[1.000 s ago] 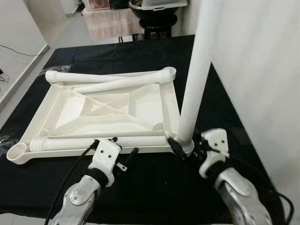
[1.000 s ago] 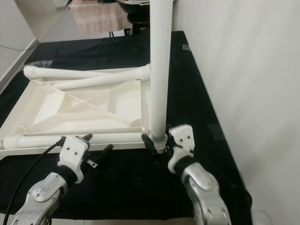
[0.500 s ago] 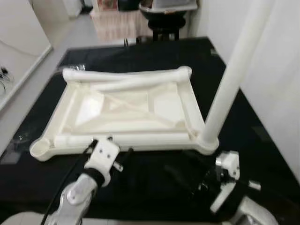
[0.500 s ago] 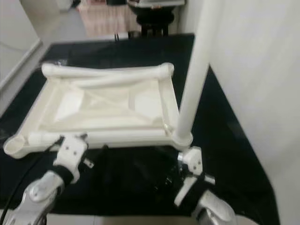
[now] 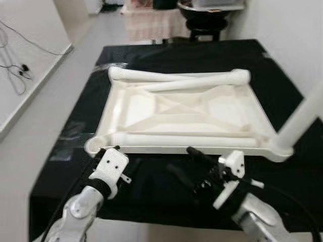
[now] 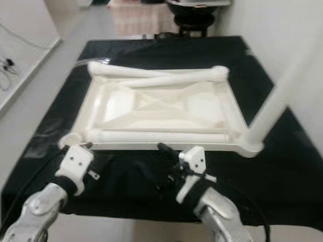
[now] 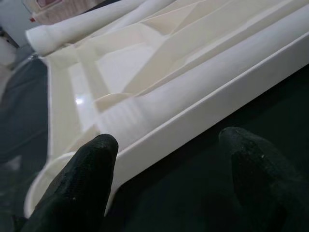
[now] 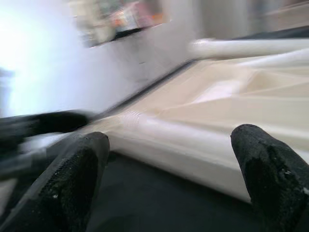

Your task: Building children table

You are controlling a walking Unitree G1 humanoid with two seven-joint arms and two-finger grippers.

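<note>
The white tabletop (image 5: 181, 108) lies upside down in the middle of the frame on the black counter (image 5: 166, 55), ribbed underside up. One leg (image 5: 303, 118) stands fitted in the corner socket at the lower right of the tabletop, rising out of the frame's right edge. That looks like the only leg mounted so far.

Three loose legs rest on the tabletop. Two legs (image 5: 202, 80) lie crossed along its far edge, toward the upper middle of the frame. A third leg (image 5: 192, 140) lies along the near edge. The socket (image 5: 95, 146) at the lower left corner is open and unfilled; the two far corners are partly covered by the loose legs, so I cannot tell their state, though no leg stands in them.

The left tool (image 5: 108, 149) hovers at the lower left, just beside the empty socket, its fingers (image 7: 84, 179) spread wide and gripping nothing. The right tool (image 5: 192, 159) sits at the lower middle, in front of the near edge, also wide open and empty, apart from the standing leg.

By my reading the build is roughly a quarter done: three legs are left to seat, then the table needs turning upright.
</note>
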